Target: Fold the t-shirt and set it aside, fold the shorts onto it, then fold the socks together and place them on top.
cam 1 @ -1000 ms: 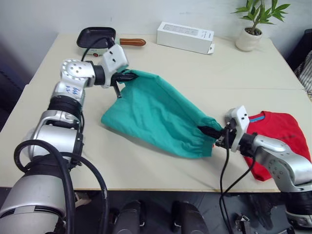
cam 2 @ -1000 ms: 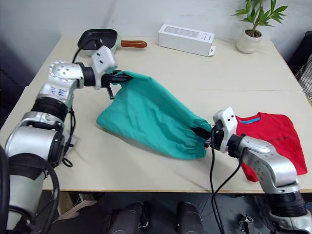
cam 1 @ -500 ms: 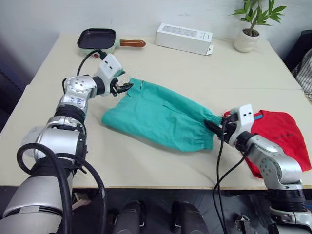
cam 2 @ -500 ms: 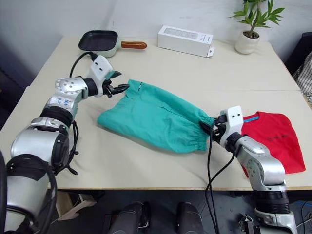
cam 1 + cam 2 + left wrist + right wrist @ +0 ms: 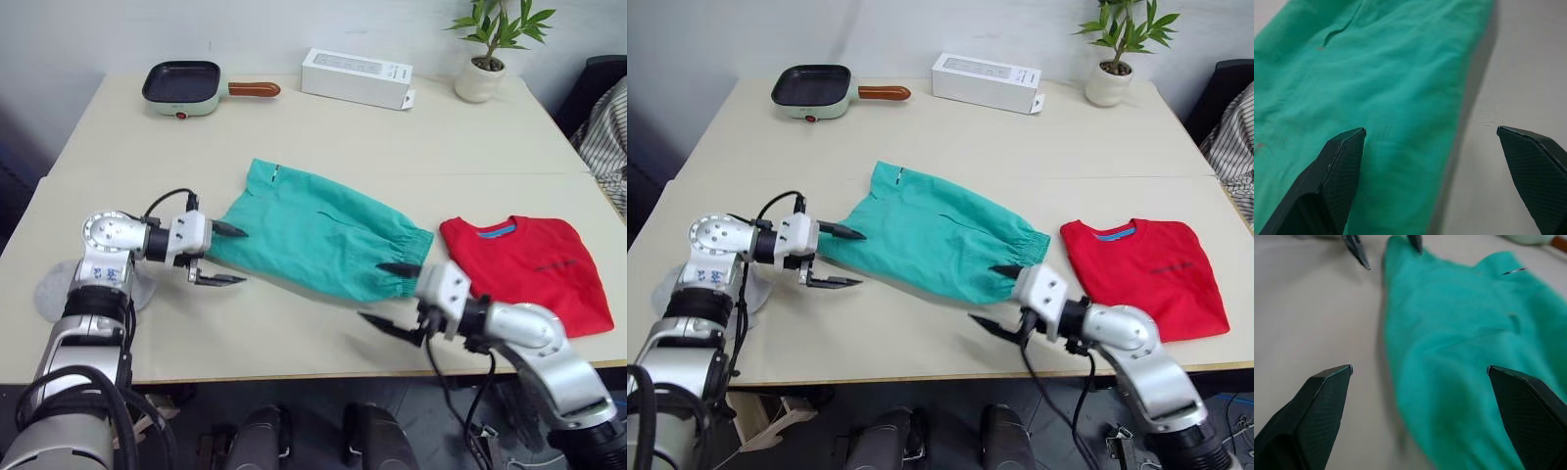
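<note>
Your left gripper (image 5: pixel 223 256) sits at the left middle of the head view, fingers spread wide and pointing right, forearm level. Your right gripper (image 5: pixel 390 293) sits at lower centre-right, fingers parted wide and pointing left, with the arm bent up from the lower right corner.

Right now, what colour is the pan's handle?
Brown, on the pan; clearest in the right eye view.
</note>
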`<action>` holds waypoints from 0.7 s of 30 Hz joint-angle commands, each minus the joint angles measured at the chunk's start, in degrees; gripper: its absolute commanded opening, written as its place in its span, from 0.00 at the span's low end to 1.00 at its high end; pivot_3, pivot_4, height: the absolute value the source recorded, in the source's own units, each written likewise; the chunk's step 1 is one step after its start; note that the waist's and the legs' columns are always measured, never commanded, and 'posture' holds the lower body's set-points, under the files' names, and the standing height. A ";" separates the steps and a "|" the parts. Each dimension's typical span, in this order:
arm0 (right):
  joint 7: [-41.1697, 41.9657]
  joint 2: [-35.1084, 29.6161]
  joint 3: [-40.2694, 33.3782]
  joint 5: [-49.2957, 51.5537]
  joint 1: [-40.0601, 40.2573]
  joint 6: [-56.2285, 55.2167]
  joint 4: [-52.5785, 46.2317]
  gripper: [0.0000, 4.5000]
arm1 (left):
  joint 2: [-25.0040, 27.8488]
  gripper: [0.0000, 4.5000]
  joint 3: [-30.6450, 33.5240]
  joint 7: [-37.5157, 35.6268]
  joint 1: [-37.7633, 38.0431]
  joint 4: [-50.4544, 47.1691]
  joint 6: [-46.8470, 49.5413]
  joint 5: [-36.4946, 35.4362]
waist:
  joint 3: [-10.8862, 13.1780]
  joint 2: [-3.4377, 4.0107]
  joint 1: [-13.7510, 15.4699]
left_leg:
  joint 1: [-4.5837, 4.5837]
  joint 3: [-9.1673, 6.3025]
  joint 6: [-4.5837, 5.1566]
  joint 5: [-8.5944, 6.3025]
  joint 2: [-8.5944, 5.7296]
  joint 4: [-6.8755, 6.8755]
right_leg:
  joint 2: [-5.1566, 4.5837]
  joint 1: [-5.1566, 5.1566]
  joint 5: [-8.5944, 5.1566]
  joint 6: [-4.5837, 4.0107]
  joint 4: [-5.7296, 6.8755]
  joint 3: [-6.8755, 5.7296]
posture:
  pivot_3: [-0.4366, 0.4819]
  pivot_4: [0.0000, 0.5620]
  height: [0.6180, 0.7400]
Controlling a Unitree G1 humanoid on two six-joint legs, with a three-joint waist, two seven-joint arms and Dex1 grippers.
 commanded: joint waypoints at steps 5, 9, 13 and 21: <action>-10.16 1.75 2.83 -17.56 -2.34 -7.23 9.75 0.96 | -1.91 1.00 -5.39 20.57 -0.38 2.04 -10.01 13.61 | -0.06 -0.04 1.11 | 0.02 -0.01 0.03 0.03 -0.12 0.00 | -0.50 -0.01 0.13 -0.04 0.00 -0.01 | 0.48 0.27 1.00; -11.73 1.86 1.94 -19.64 -3.67 -9.79 14.35 0.72 | -2.12 0.87 -9.29 28.07 -3.35 9.00 -13.16 19.23 | -0.45 -0.06 1.35 | 0.15 -0.06 0.09 0.06 -0.18 -0.02 | -0.58 0.16 0.14 -0.01 -0.02 -0.16 | 0.48 0.27 1.00; -11.97 2.73 1.54 -19.29 -5.60 -12.35 17.74 0.40 | -3.44 0.58 -11.98 33.90 -7.13 15.67 -13.21 22.23 | -0.70 -0.12 1.43 | 0.21 -0.08 0.08 0.10 -0.20 -0.03 | -0.65 0.21 0.22 -0.02 0.00 -0.18 | 0.48 0.27 1.00; -3.57 2.19 0.07 -11.09 -7.38 -20.65 22.46 0.00 | -1.21 0.02 -9.46 19.85 -1.16 9.81 -11.53 11.25 | -0.76 -0.09 0.52 | 0.19 -0.06 0.11 0.15 -0.17 -0.10 | -0.61 0.14 0.24 -0.01 0.01 -0.23 | 0.48 0.27 1.00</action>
